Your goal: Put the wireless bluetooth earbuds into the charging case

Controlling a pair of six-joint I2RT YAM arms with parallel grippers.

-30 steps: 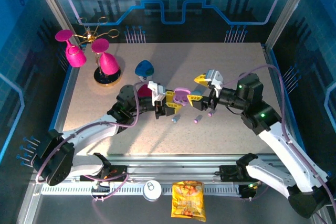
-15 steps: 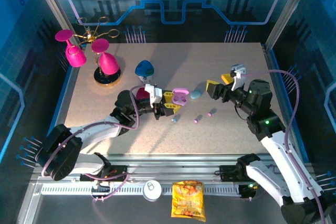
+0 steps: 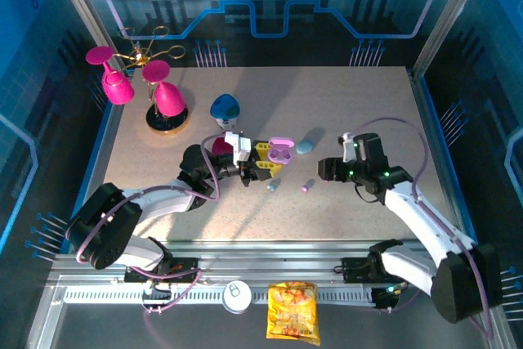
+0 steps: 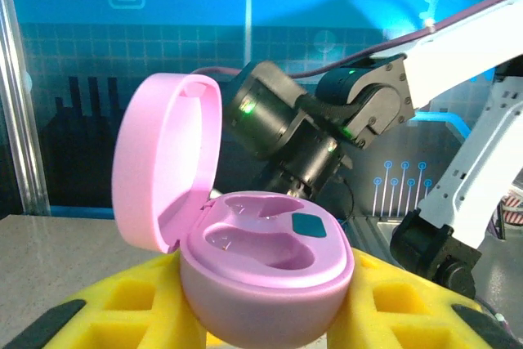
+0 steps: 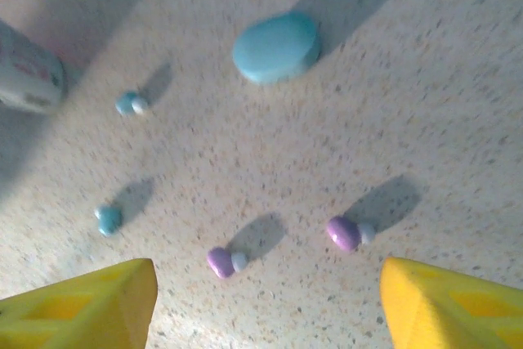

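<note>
Top view: left pincer (image 3: pixel 265 158) clenched on the open pink charging case (image 3: pixel 280 151), earbuds (image 3: pixel 306 185) loose on the desk (image 3: pixel 368 104) just near of it. Left wrist: sockets empty; hold it level. Right wrist: right pincer (image 5: pixel 270 292) released over two purple buds (image 5: pixel 347 233); straddle one squarely, since the blue case (image 5: pixel 276 46) lies farther off, out of the way.

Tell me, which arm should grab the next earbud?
Right. The right pincer, open, hangs just over two purple buds, while the left pincer is shut on the open pink case.
</note>
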